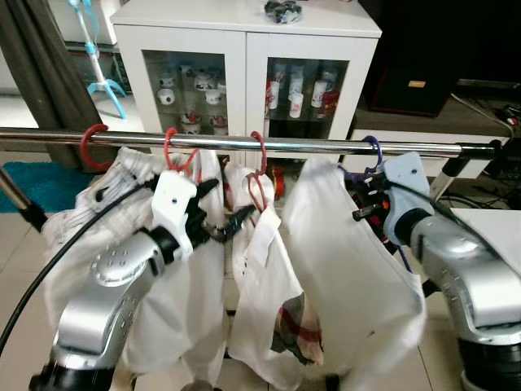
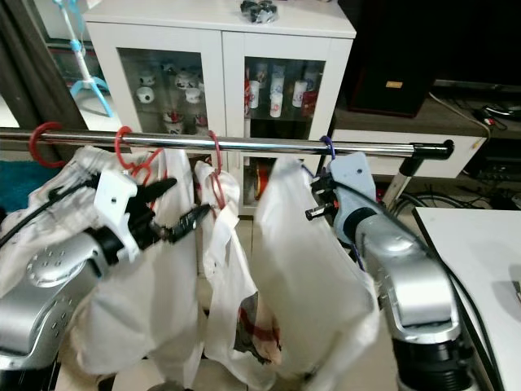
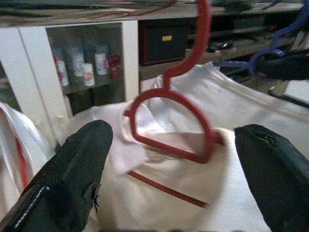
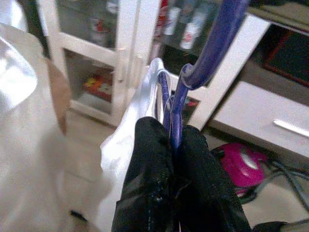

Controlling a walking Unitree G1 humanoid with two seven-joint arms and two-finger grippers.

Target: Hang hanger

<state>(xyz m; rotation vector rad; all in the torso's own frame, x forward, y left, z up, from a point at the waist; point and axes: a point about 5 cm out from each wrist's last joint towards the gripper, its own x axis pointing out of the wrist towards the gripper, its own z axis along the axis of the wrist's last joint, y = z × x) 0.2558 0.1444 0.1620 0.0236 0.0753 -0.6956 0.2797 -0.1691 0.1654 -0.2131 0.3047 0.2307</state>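
My right gripper (image 4: pixel 174 145) is clamped on the purple hanger (image 1: pixel 370 155), hook up over the chrome rail (image 1: pixel 269 144), white garment (image 1: pixel 346 269) hanging straight down. My left gripper (image 3: pixel 169 159) gapes wide before a red hanger (image 3: pixel 178 121).

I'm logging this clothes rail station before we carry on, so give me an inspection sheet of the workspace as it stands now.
Surface: chrome rail, level.
Job's things: purple hanger hooked over rail, carrying white garment; three red hangers with white garments hung to its left.
Clutter: nothing seen.
Grippers: right gripper shut on purple hanger; left gripper open, facing a red hanger.
Cables: black cable along left arm.
Surroundings: white glass-door cabinet behind, tiled floor.
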